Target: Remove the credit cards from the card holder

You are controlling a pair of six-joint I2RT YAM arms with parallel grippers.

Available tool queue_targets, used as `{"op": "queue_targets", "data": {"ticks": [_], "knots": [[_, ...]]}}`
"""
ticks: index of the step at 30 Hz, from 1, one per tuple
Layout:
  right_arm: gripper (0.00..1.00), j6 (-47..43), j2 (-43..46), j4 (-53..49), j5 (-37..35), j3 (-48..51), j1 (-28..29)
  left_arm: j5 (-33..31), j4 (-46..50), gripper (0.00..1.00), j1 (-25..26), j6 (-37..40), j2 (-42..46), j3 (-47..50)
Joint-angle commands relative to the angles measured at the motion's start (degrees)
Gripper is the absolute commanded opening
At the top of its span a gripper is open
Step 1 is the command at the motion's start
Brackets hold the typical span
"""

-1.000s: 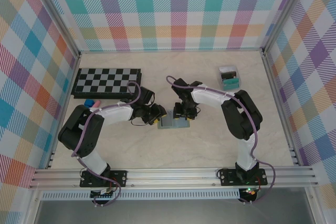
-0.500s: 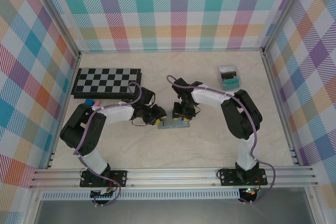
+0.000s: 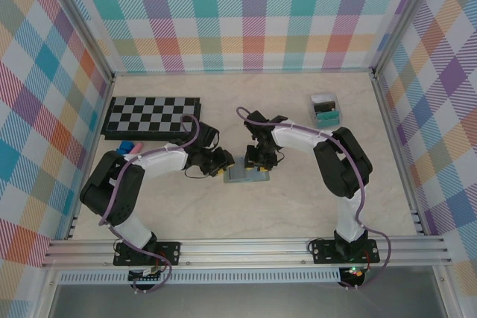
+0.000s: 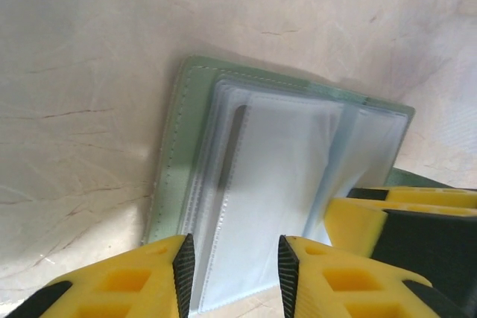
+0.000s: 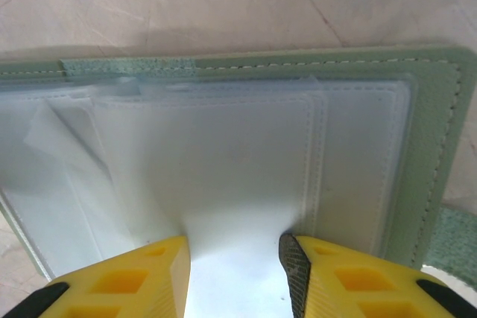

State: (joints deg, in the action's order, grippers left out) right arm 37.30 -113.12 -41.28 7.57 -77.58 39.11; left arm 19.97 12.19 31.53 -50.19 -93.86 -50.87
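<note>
Left tool [image 4: 231,249], jaws apart, straddles the clear sleeves [image 4: 276,169] of the card holder [image 3: 247,176]. Right tool [image 5: 235,249] flanks a sleeve; grip cannot be told. Holder lies open mid-worktop [image 3: 298,206], barely shifted over the last second. Judged: credit cards not yet extracted.

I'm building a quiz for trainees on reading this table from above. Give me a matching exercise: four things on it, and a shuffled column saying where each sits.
Things:
1. chessboard
2. clear box
3. card holder
4. blue and pink blocks

Places:
A. far right of the table
B. middle, lying open
C. far left
D. left, just in front of the chessboard's near edge

Pairs: 1-C, 2-A, 3-B, 4-D
</note>
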Motion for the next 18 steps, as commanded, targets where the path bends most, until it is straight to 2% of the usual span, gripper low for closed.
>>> {"op": "queue_targets", "data": {"ticks": [1, 7, 15, 18], "knots": [[0.41, 0.85, -2.36, 0.17, -0.63, 1.37, 0.37, 0.35, 1.26, 0.36, 0.46, 1.42, 0.82, -1.26], [0.40, 1.02, -2.63, 0.26, 0.02, 1.64, 0.31, 4.24, -0.41, 0.33, 0.46, 1.99, -2.38, -1.99], [0.40, 1.30, -3.05, 0.59, 0.73, 1.82, 0.35, 1.22, 2.41, 0.37, 0.46, 3.36, -4.29, -2.92], [0.40, 1.37, -3.41, 0.83, 1.37, 1.82, 0.31, 4.03, -0.05, 0.37, 0.55, 2.47, -5.37, -3.10]]}}
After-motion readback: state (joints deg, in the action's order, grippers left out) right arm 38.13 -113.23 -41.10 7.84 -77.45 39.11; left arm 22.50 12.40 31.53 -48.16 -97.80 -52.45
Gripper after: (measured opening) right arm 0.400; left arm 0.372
